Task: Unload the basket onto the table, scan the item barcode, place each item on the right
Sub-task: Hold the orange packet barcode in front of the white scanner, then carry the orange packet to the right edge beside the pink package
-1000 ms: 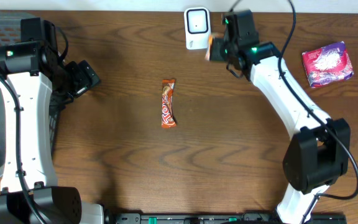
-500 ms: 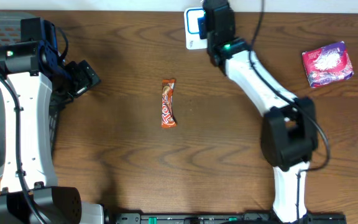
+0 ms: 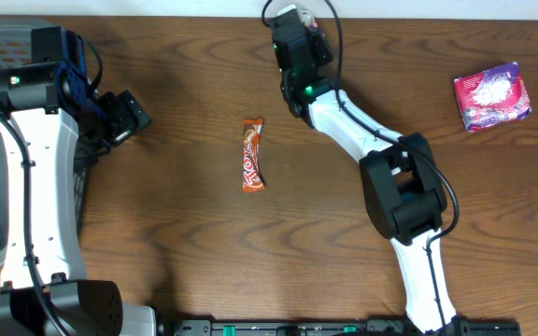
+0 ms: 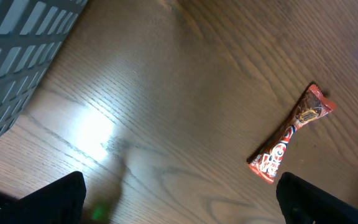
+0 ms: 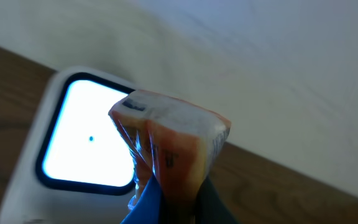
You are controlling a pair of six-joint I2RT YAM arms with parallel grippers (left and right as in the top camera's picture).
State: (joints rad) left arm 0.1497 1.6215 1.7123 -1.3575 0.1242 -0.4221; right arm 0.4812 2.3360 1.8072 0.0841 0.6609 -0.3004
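The task is judged to be at its central step: one item is off the surface point(image 3: 204, 261) and is being presented to the scanner point(image 5: 86, 143) at the far edge, near the middle. The right end effector point(image 3: 292, 21) is clamped together on a small orange packet point(image 5: 179, 143), which is held upright just in front of the right side of the scanner's lit window. From the right wrist view the packet overlaps that window's right edge. Dark printing can be made out on the packet's top and on its front face, but it is too blurred to be told whether it is the barcode or whether the code is turned toward the window. No sign of a completed read can be made out in any view.

The left end effector point(image 3: 124, 117) is held with its fingers wide apart and nothing between them, at the far left of the surface beside a grey slatted container point(image 4: 17, 62).

Two other items lie untouched: a red and orange candy bar point(image 3: 253, 155) near the middle of the surface and a pink and purple packet point(image 3: 491, 95) at the far right, both well apart from the scanner.

What is left, as judged from this moment, is for the code to be registered and the orange packet to be set down. Whether the other two items are also to be scanned cannot be told.
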